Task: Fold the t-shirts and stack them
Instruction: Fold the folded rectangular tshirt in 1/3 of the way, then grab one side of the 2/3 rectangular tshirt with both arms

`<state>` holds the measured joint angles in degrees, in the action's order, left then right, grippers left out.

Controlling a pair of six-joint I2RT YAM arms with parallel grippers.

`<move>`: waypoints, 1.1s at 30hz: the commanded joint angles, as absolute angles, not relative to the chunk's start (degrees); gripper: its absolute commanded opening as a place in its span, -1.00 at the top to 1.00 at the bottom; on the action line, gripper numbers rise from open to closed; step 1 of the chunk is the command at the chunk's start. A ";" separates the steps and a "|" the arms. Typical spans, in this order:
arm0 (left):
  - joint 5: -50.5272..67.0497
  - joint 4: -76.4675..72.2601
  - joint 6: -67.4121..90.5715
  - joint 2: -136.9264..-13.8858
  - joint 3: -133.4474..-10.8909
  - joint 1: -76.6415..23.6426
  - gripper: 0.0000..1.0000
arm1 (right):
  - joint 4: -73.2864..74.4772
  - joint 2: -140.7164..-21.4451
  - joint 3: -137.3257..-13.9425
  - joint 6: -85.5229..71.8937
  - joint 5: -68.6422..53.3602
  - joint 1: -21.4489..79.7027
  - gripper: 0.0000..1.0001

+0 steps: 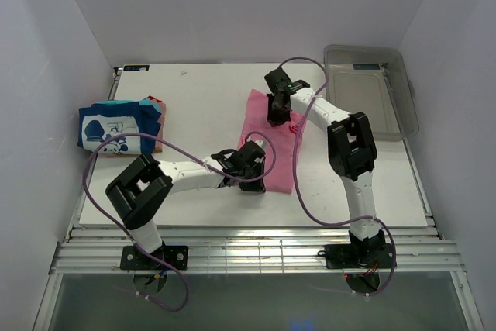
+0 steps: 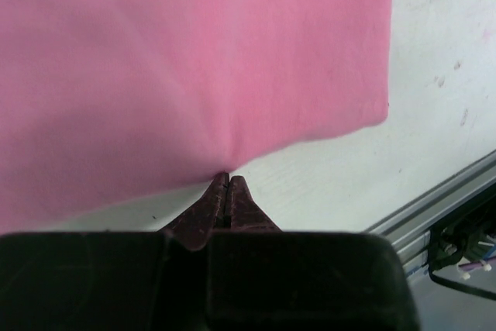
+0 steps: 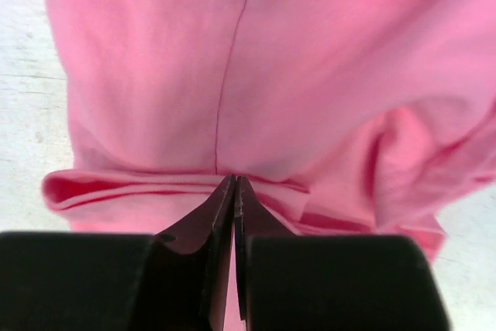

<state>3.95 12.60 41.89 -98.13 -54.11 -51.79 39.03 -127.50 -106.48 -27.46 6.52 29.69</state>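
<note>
Pink t-shirt point(image 1: 277, 164) is pinched at near hem by closed left fingers point(image 2: 222, 190) and at far bunched edge by closed right fingers point(image 3: 228, 191); folded stack point(image 1: 120, 125) is set left on counter point(image 1: 201, 106).

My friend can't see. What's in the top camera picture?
Two robot arms pinch a pink t-shirt lying on a white table, the left tool at its near left edge and the right tool at its far end. A folded stack topped by a blue cartoon shirt sits on the left, and a clear bin at far right.
</note>
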 commanded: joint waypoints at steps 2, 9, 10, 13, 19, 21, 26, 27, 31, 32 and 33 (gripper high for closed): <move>4.75 15.46 43.33 -92.82 -55.97 -55.02 1.00 | 39.19 -114.65 -106.27 -26.37 11.25 29.88 0.84; -8.60 24.07 37.98 -83.85 -60.73 -53.54 0.73 | 40.96 -96.08 -85.37 -31.71 14.06 35.59 -0.13; -8.87 24.69 37.27 -83.24 -60.65 -52.48 0.41 | 41.04 -94.59 -82.56 -32.51 14.41 36.38 -0.16; -5.73 25.93 35.95 -83.06 -58.72 -45.30 -0.64 | 41.13 -90.01 -72.62 -36.90 14.07 39.11 -0.33; 2.17 24.35 31.04 -85.95 -56.43 -36.39 -0.96 | 40.52 -86.40 -61.19 -43.67 14.24 44.12 -0.48; 2.72 24.08 29.89 -87.96 -56.25 -36.21 -0.96 | 39.55 -86.22 -59.77 -44.82 14.15 45.17 -0.48; 4.21 22.15 29.00 -90.17 -54.59 -36.04 -0.96 | 38.67 -86.92 -58.01 -46.14 14.68 45.97 -0.47; 4.48 22.06 29.09 -90.35 -54.32 -36.04 -0.96 | 38.67 -87.01 -57.75 -46.32 14.68 45.97 -0.47; 4.66 21.53 29.79 -90.00 -52.12 -36.04 -0.96 | 35.78 -86.92 -54.76 -47.19 14.42 45.97 -0.47; 4.75 21.36 30.06 -89.91 -51.60 -36.04 -0.96 | 34.99 -87.01 -53.54 -47.37 14.33 45.97 -0.47; 4.75 21.27 30.15 -89.65 -50.55 -36.04 -0.96 | 34.46 -87.10 -53.00 -47.63 14.24 45.97 -0.46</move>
<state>3.53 22.68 30.41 -91.33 -52.25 -35.99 36.80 -87.68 -55.13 -45.36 13.39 45.78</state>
